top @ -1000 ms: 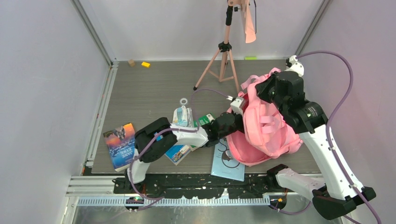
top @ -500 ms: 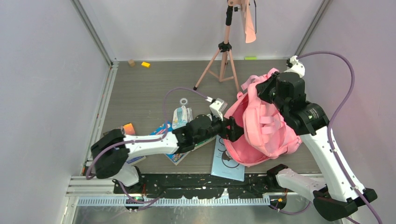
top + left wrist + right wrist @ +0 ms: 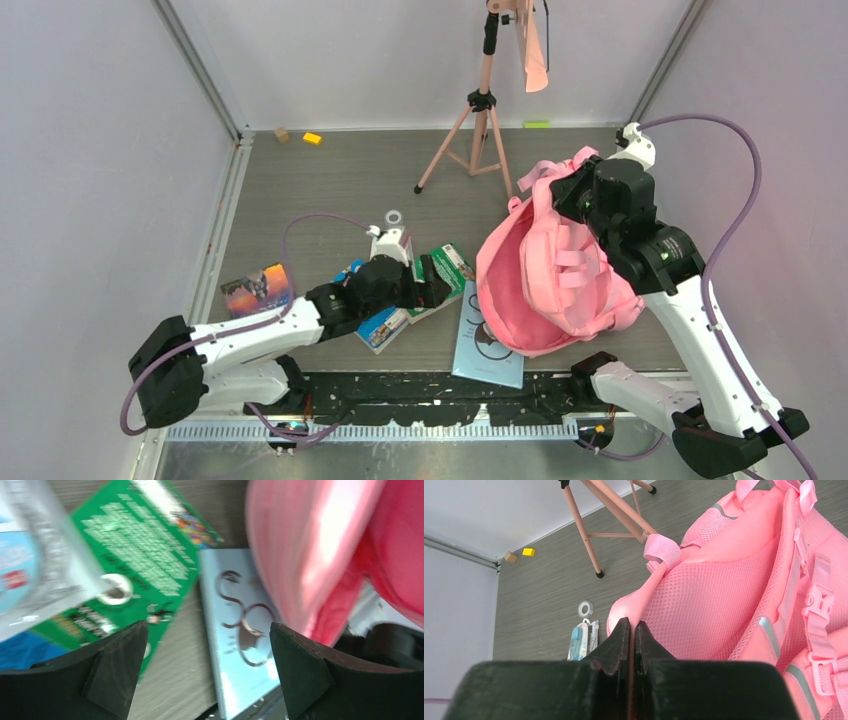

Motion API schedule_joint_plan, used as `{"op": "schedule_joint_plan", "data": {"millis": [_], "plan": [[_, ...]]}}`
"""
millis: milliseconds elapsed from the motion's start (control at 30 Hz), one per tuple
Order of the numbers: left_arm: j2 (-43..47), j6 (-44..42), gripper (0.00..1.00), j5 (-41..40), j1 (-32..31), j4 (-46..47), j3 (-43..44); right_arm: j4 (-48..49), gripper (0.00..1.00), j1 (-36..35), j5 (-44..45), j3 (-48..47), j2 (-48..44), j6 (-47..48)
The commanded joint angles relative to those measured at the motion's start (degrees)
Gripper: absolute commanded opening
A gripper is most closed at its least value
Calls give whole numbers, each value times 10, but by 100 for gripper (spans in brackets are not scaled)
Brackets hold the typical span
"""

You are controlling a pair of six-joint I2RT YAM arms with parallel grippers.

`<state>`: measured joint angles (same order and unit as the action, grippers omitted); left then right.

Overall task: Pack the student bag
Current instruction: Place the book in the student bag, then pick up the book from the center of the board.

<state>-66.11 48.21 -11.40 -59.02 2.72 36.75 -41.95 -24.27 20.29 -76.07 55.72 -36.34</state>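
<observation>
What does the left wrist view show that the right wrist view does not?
Only the left wrist view shows the flat green printed box and the pale blue book with a dark line drawing, both lying on the table under the wide open left end effector.

Only the right wrist view shows the pink metal tripod, the small yellow block and the right end effector, shut on a fold of pink fabric.

Both show the large bright pink fabric backpack.

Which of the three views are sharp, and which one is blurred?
Left wrist view: blurred, with the green printed box and the large bright pink fabric backpack smeared. Right wrist view: sharp on the backpack's mesh. Top view: evenly lit and sharp.
</observation>
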Motion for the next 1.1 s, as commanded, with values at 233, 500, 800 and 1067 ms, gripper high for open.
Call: {"op": "schedule_joint_plan", "data": {"millis": [233,500,800,1067], "plan": [[165,-25,100,-20,252,-266,-47,95,1,0,36,-6,-26,11],[195,-113,100,11,496,-341,-69,104,0,0,33,4,-30,13],[156,-40,93,140,532,-249,-126,113,1,0,48,11,-47,27],[122,-1,88,168,532,-177,-162,122,0,0,49,19,-49,36]]}}
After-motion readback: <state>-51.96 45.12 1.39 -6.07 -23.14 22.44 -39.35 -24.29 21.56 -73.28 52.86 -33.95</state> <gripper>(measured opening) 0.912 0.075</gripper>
